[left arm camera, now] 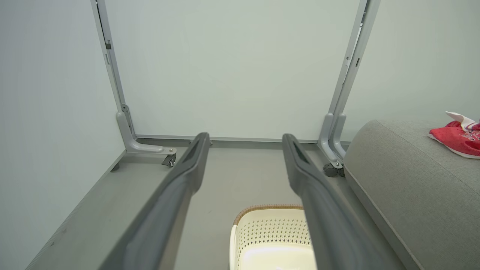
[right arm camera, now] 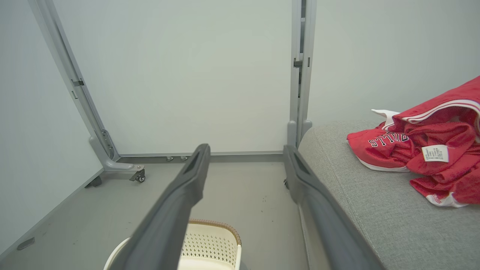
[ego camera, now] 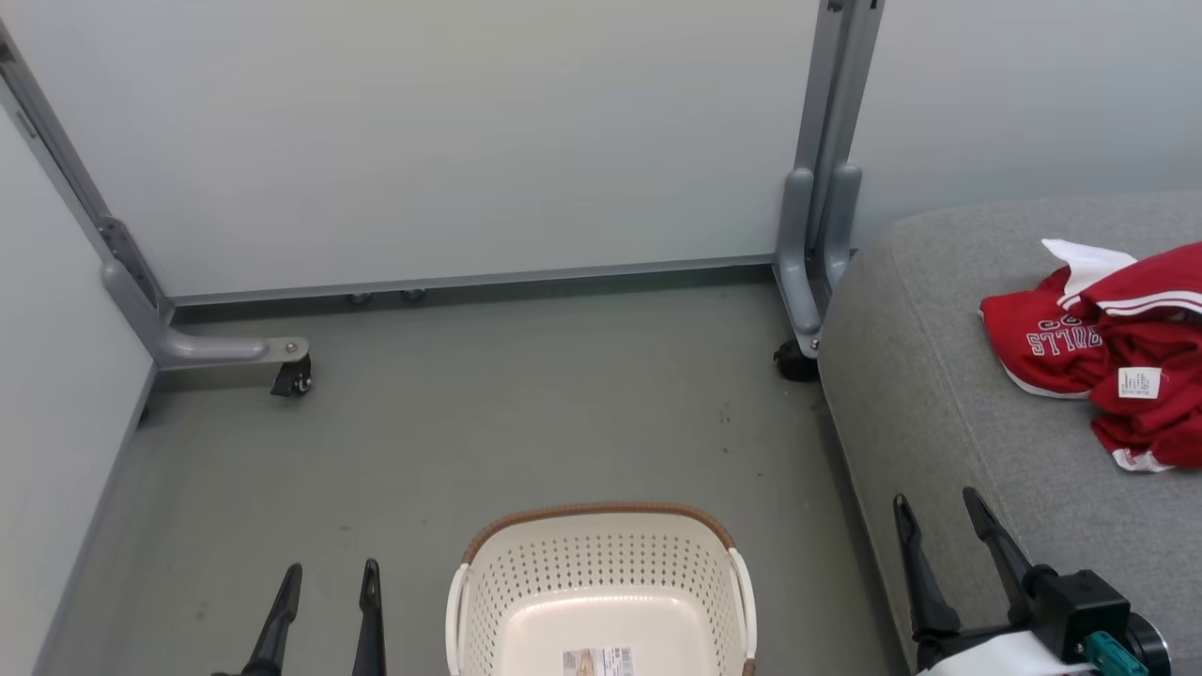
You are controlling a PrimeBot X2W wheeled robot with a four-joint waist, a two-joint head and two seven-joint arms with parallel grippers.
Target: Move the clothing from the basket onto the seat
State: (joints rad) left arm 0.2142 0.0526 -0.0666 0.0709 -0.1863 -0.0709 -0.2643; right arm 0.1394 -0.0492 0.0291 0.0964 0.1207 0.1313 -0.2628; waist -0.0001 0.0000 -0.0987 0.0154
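The red clothing (ego camera: 1108,352) lies crumpled on the grey seat (ego camera: 948,376) at the right, its white "BULLS" lettering and a care tag showing; it also appears in the right wrist view (right arm camera: 423,150) and at the edge of the left wrist view (left arm camera: 459,137). The cream basket (ego camera: 601,587) with a brown rim stands on the floor at bottom centre, holding just a paper label (ego camera: 597,661). My left gripper (ego camera: 329,577) is open, left of the basket. My right gripper (ego camera: 939,507) is open over the seat's near edge, apart from the clothing.
Grey-framed partition panels (ego camera: 470,141) close off the back and left, standing on caster feet (ego camera: 293,377). A post foot with a wheel (ego camera: 798,357) sits by the seat's far corner. Grey floor (ego camera: 516,413) lies between basket and panels.
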